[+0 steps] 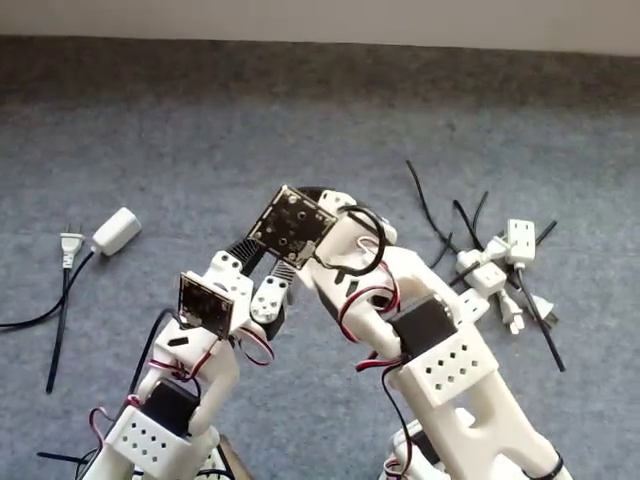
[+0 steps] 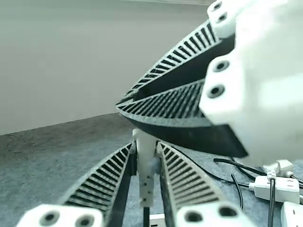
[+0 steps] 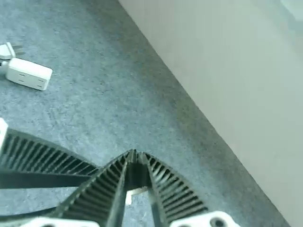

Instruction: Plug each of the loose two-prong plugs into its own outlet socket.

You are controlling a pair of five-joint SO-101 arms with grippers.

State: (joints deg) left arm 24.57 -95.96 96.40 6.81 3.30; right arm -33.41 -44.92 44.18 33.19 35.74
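Plug point(image 2: 144, 161) held; second plug point(image 1: 70, 247) beside one socket point(image 1: 117, 231)

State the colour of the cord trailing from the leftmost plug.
Black; the cord shows best in the high view.

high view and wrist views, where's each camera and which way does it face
High view: fixed overhead, looking down on the table; left arm and right arm enter from its near edge.
Left wrist view: on the left arm, looking along the left tool, shut on a white piece, towards the wall; the right tool crosses ahead.
Right wrist view: on the right arm, looking past its shut tool at table and wall.
Shared: high and right wrist views both show the white outlet block.
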